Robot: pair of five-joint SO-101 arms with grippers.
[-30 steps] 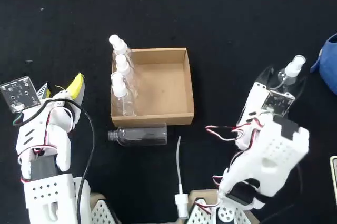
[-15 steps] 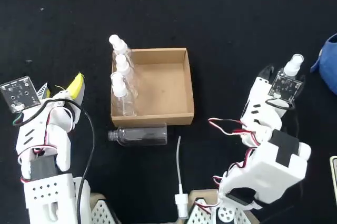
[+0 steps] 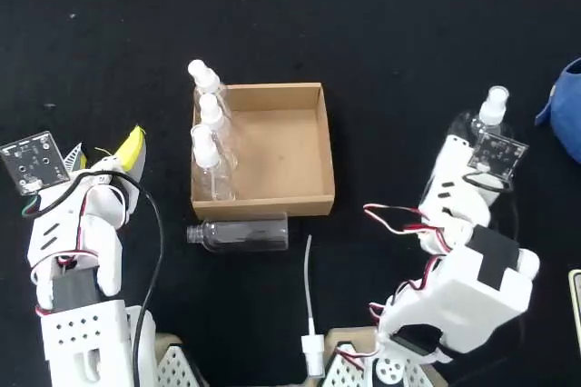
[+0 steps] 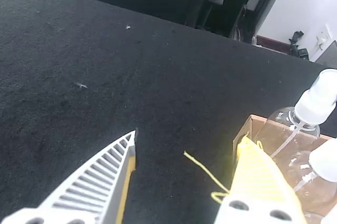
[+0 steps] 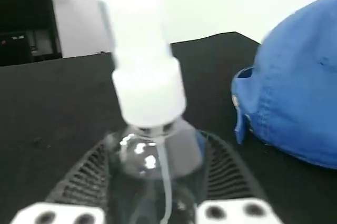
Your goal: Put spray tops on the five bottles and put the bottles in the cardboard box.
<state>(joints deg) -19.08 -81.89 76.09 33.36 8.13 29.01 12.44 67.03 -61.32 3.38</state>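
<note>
Much of the capped bottle (image 3: 479,124) is hidden in the high view beneath the right gripper (image 3: 481,131) and its wrist camera board (image 3: 497,153); its shoulder and white spray top (image 3: 496,102) are what can be made out. In the right wrist view the bottle's base is cut off, so whether it rests on the table (image 3: 390,51) cannot be told. A blue cap (image 3: 565,114) is cut by the high view's right edge. The loose spray top (image 3: 311,346) is in full view between the arm bases at the near edge, with its thin tube pointed toward the cardboard box (image 3: 281,146).

Open black table is seen between the box and the right arm, and across the whole far side. Most of the box floor is bare. Three bottles (image 3: 211,113) fitted with tops are stood in a row along its left wall.

The capped bottle is clasped by the right gripper, whose fingers (image 5: 226,166) are pressed against both its sides, well right of the box and near the blue cap. The left gripper (image 4: 187,140) is held partly open with nothing between its fingers, over bare table just left of the box and close to the standing bottles. An open bottle (image 3: 241,233) is laid on its side just before the box's near wall, apart from both grippers.
</note>
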